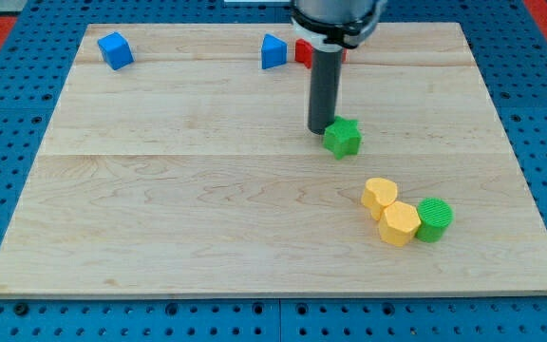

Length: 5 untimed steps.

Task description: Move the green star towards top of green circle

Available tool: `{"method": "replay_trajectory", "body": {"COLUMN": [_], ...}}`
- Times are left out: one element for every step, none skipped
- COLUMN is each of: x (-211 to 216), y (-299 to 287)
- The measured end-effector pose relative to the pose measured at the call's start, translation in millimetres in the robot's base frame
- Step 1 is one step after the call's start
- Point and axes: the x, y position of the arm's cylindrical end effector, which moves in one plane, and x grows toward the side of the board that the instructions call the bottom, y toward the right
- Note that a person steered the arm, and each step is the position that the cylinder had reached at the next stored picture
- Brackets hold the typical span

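The green star lies right of the board's middle. My tip touches its upper left side. The green circle sits toward the lower right, well below and to the right of the star. It touches a yellow hexagon-like block, which touches a yellow heart-like block.
A blue block sits at the top left. Another blue block sits at the top middle, with red blocks beside it, partly hidden by the arm. The wooden board lies on a blue pegboard.
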Motion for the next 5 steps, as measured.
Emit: {"method": "replay_trajectory", "body": {"x": [15, 27, 27, 28, 52], "y": [19, 39, 67, 90, 91]}}
